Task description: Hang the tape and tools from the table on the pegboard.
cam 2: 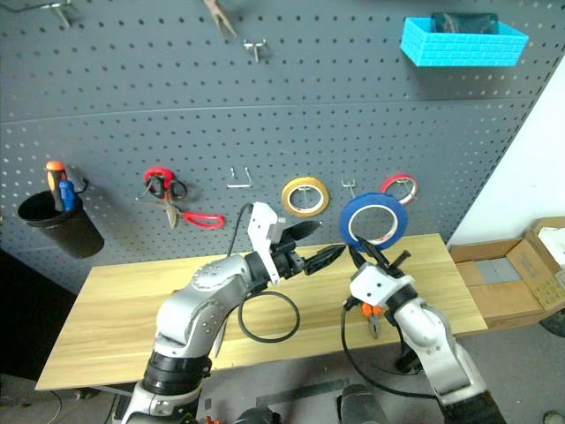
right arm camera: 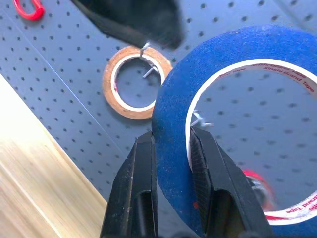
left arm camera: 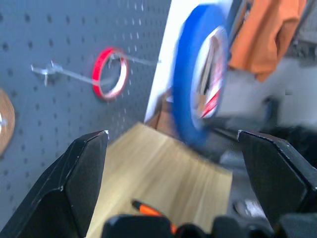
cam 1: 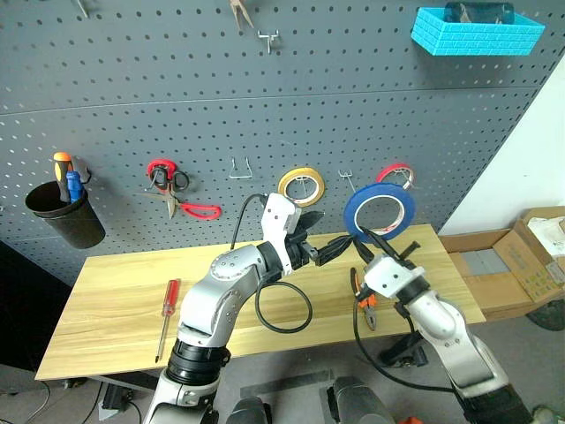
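A large dark grey pegboard (cam 1: 177,88) fills the wall behind a long light-wood table (cam 1: 106,309). The right pincer (cam 2: 366,250) is raised in front of the board, its two black fingers (right arm camera: 143,183) closed on the rim of the blue roll of tape (cam 1: 380,214), one finger outside the ring and one inside. Just left of it, the left pincer (cam 1: 328,238) points toward the tape with its jaws spread wide and empty. A yellow roll (cam 1: 301,185) hangs on the board above the left pincer, a thin red roll (cam 1: 396,173) above the right one. Orange-and-black pliers (cam 1: 366,309) lie on the table below the right pincer. A red-handled screwdriver (cam 1: 166,316) lies far to the left of both.
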Motion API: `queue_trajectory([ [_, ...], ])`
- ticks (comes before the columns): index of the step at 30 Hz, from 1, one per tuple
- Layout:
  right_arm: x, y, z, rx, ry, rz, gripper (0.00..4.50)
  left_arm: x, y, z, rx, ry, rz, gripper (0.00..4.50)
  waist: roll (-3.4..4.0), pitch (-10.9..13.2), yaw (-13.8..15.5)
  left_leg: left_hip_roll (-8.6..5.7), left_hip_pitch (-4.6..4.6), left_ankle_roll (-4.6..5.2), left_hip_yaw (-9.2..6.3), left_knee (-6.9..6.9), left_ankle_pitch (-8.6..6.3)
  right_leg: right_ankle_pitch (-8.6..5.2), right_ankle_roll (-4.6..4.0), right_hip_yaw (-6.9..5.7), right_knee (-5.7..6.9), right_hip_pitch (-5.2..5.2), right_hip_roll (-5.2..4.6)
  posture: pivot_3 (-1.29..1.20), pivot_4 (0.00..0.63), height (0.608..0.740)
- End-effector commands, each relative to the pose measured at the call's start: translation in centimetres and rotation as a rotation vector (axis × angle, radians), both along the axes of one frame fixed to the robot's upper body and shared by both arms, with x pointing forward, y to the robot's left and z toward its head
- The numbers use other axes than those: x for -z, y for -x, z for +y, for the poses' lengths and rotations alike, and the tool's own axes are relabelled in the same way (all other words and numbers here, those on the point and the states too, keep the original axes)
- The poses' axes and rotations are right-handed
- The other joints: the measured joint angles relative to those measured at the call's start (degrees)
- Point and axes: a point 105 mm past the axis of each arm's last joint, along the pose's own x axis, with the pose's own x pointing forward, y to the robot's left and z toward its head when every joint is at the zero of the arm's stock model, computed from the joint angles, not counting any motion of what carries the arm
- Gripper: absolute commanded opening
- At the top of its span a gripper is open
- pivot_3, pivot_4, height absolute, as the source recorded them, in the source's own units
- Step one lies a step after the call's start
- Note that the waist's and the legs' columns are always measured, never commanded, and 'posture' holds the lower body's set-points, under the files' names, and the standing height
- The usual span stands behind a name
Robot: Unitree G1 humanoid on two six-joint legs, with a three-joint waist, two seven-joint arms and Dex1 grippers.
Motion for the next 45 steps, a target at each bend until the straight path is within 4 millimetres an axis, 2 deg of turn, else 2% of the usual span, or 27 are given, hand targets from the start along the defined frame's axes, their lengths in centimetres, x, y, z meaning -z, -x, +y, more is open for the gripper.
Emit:
queue_trajectory([
  [1, 0.4, -1.9, 0.2, -0.044, -0.058, 0.065, 0.38, -1.2, 0.3, -1.3, 0.01, 0.028, -0.052, 4.5, 0.0, -0.1, 0.1, 0.0, -0.01, 0.0, -0.01, 0.0, 0.0, 0.0, 0.0, 0.01, 0.0, 0.0, 0.0, -0.12, 0.049, 0.74],
  [4, 1.2, -4.2, -1.2, -0.031, -0.027, 0.1, 0.38, -1.0, 0.3, -2.0, 0.019, 0.023, -0.058, 4.5, 0.06, -0.2, 0.1, 0.0, -0.01, 0.0, -0.07, -0.01, 0.0, 0.0, -0.01, -0.02, 0.01, -0.01, -0.01, -0.1, 0.053, 0.74],
  [8, 0.8, -6.6, -2.5, -0.017, -0.03, 0.116, 0.38, -0.1, 0.1, -2.7, 0.042, -0.019, -0.072, 4.5, 0.07, -0.2, 0.2, -0.04, -0.03, 0.0, -0.05, -0.01, 0.0, 0.01, -0.01, 0.02, 0.0, -0.02, -0.04, -0.08, 0.06, 0.74],
  [13, -0.2, -8.2, -3.1, -0.03, -0.005, 0.1, 0.38, -0.1, -1.1, -3.0, 0.034, -0.031, -0.095, 4.5, 0.07, -0.2, 0.2, -0.05, -0.03, 0.01, -0.04, -0.01, 0.0, 0.01, -0.01, 0.01, 0.02, -0.02, -0.04, -0.07, 0.067, 0.74],
  [17, -0.3, -8.5, -3.1, -0.039, -0.009, 0.112, 0.38, -0.2, -1.4, -3.0, 0.033, -0.028, -0.102, 4.5, 0.07, -0.2, 0.2, 0.01, -0.05, 0.0, -0.08, -0.01, 0.0, 0.01, -0.01, 0.02, 0.02, -0.04, -0.04, -0.06, 0.082, 0.74],
  [19, 0.1, -8.6, -3.3, -0.025, -0.033, 0.143, 1.09, -0.1, -1.4, -3.0, 0.029, -0.029, -0.103, 4.5, 0.07, -0.2, 0.3, 0.04, -0.07, 0.02, -0.14, -0.02, -0.01, 0.01, -0.01, 0.05, 0.02, -0.05, -0.07, -0.06, 0.086, 0.74],
  [21, 0.4, -8.6, -3.5, -0.008, -0.049, 0.151, 1.56, -0.1, -1.3, -3.0, 0.028, -0.03, -0.104, 4.5, 0.07, -0.2, 0.3, 0.04, -0.07, 0.03, -0.19, -0.01, -0.01, 0.01, -0.01, 0.05, 0.03, -0.05, -0.15, -0.06, 0.091, 0.74],
  [26, 0.8, -7.9, -3.8, 0.019, -0.083, 0.155, 3.26, 0.1, -1.3, -2.8, 0.023, -0.034, -0.101, 4.5, 0.08, -0.2, 0.4, 0.04, -0.07, 0.05, -0.28, 0.0, -0.01, 0.01, 0.0, 0.04, 0.08, -0.04, -0.21, -0.07, 0.102, 0.74],
  [29, 2.0, -5.8, -3.9, 0.018, -0.098, 0.18, 4.28, 0.6, -1.2, -2.1, -0.004, -0.048, -0.096, 4.5, 0.08, -0.2, 0.7, 0.04, -0.08, 0.05, -0.34, -0.02, -0.02, 0.0, 0.0, 0.03, 0.08, -0.05, -0.19, -0.07, 0.116, 0.74],
  [30, 2.5, -4.9, -3.9, 0.016, -0.099, 0.194, 4.42, 0.8, -1.1, -1.8, -0.016, -0.053, -0.092, 4.5, 0.1, -0.2, 0.9, 0.05, -0.08, 0.05, -0.37, -0.02, -0.02, 0.0, 0.0, 0.02, 0.08, -0.05, -0.19, -0.07, 0.125, 0.74],
  [34, 4.7, -1.2, -4.1, 0.065, -0.121, 0.31, 4.42, 2.7, 0.2, 0.1, -0.063, -0.092, -0.068, 4.5, 0.43, 0.2, 1.6, 0.07, -0.09, 0.11, -0.34, -0.06, -0.06, -0.01, 0.01, 0.07, 0.02, -0.06, -0.19, -0.07, 0.161, 0.74],
  [37, 5.4, 0.2, -4.2, 0.138, -0.144, 0.413, 4.42, 4.2, 1.5, 1.4, -0.094, -0.137, -0.043, 4.5, 0.57, 1.4, 1.7, 0.08, 0.01, 0.12, -0.32, -0.04, -0.06, -0.02, 0.02, 0.15, 0.11, 0.0, -0.19, -0.07, 0.188, 0.74],
  [41, 7.3, 0.0, -4.1, 0.334, -0.249, 0.659, 4.42, 6.9, 4.2, 3.3, -0.112, -0.217, 0.025, 4.5, 0.46, 3.0, 2.0, 0.12, 0.13, 0.11, -0.36, -0.01, -0.03, -0.01, 0.01, 0.11, 0.26, 0.04, 0.01, -0.06, 0.223, 0.74],
  [45, 8.4, -2.1, -4.0, 0.527, -0.453, 0.895, 4.42, 8.9, 5.7, 4.2, -0.091, -0.344, 0.02, 4.5, 0.65, 4.4, 2.6, 0.2, 0.16, 0.08, -0.47, -0.02, 0.01, 0.03, -0.16, 0.03, 0.33, 0.02, 0.09, -0.04, 0.254, 0.74],
])
